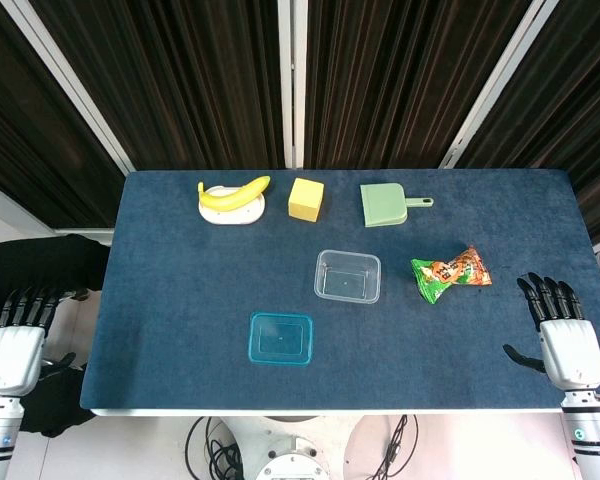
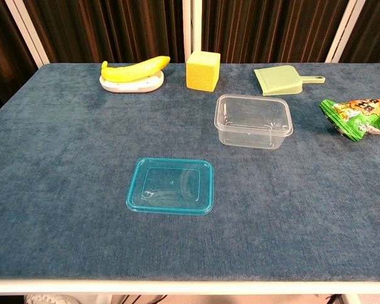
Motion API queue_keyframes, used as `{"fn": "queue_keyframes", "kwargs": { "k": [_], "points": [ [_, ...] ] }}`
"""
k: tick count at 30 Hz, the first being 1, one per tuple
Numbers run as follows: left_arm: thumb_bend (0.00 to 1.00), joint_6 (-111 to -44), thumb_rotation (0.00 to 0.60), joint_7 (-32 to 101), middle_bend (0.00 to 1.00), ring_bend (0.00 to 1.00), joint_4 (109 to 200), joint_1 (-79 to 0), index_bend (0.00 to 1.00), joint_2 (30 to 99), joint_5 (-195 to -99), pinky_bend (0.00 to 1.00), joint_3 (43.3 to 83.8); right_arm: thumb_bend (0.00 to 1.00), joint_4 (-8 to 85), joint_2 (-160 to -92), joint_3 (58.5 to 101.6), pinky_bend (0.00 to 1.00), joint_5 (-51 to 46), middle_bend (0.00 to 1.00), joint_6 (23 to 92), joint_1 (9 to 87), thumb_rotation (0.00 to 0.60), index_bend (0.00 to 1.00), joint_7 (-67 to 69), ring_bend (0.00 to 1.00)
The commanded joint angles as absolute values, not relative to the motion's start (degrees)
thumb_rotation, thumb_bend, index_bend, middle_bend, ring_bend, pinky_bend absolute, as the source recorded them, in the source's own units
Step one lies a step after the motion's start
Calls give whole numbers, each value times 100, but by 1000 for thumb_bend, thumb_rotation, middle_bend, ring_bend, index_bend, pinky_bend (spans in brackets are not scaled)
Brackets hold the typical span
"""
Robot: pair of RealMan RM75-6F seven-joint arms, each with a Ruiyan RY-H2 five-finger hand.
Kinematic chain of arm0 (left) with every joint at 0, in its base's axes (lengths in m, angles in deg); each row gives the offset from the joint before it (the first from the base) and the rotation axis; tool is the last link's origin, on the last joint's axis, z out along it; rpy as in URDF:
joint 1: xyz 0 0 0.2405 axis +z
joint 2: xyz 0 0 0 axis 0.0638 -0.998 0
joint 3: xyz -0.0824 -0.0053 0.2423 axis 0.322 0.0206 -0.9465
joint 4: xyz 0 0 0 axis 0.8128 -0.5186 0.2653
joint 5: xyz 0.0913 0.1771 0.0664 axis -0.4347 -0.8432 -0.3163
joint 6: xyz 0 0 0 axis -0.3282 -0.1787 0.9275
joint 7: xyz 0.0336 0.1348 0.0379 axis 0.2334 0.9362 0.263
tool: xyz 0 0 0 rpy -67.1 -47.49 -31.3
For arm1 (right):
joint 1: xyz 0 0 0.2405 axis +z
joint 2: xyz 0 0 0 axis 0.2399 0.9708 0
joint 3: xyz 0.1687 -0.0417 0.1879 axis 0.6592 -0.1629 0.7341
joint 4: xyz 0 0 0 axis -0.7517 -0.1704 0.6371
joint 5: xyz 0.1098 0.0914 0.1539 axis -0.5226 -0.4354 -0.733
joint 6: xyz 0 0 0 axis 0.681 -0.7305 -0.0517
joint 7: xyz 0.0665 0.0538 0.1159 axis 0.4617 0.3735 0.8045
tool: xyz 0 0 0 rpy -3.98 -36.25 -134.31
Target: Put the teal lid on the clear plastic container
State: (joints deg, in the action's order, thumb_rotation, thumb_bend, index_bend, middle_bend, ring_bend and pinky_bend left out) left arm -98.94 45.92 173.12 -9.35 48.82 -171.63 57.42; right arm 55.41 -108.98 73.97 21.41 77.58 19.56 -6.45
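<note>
The teal lid (image 1: 280,338) (image 2: 171,186) lies flat on the blue tabletop near the front edge. The clear plastic container (image 1: 347,276) (image 2: 253,120) stands upright and uncovered a little behind and to the right of the lid. In the head view my left hand (image 1: 17,337) hangs off the table's left side with its fingers apart, holding nothing. My right hand (image 1: 560,332) hovers over the table's right front corner, fingers spread, also empty. Neither hand shows in the chest view.
Along the back stand a banana (image 1: 234,193) on a white dish, a yellow sponge block (image 1: 306,198) and a green dustpan (image 1: 388,204). A green and orange snack bag (image 1: 449,271) lies right of the container. The blue table (image 1: 180,300) ends just in front of the lid.
</note>
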Motion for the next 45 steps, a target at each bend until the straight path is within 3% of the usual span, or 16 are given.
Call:
{"fn": "queue_keyframes", "kwargs": {
  "k": [1, 12, 18, 31, 45],
  "points": [
    [30, -9941, 600, 4561, 55, 0, 17220, -921, 84, 4972, -17234, 0, 5765, 26, 5553, -10895, 7405, 80, 2129, 38, 7717, 1985, 600, 0, -641, 0],
    [30, -10063, 600, 4571, 54, 0, 17269, -857, 84, 4985, -17334, 0, 5715, 26, 5386, -10936, 7442, 81, 2118, 36, 7590, 2102, 600, 0, -420, 0],
    [30, -10101, 600, 4561, 54, 0, 17297, -841, 84, 4993, -17378, 0, 5704, 26, 5150, -11177, 7674, 82, 1994, 13, 6800, 2737, 600, 0, -427, 0],
    [30, -10002, 600, 4489, 54, 0, 17281, -893, 84, 4993, -17340, 0, 5738, 26, 4066, -12603, 8163, 0, 1306, 0, 4927, 4388, 600, 0, -1005, 0],
    [30, -9818, 600, 4285, 54, 0, 17107, -971, 84, 5023, -17229, 0, 5763, 26, 2396, -14015, 8477, 0, 956, 0, 4240, 5541, 600, 0, -954, 0]
  ]
}}
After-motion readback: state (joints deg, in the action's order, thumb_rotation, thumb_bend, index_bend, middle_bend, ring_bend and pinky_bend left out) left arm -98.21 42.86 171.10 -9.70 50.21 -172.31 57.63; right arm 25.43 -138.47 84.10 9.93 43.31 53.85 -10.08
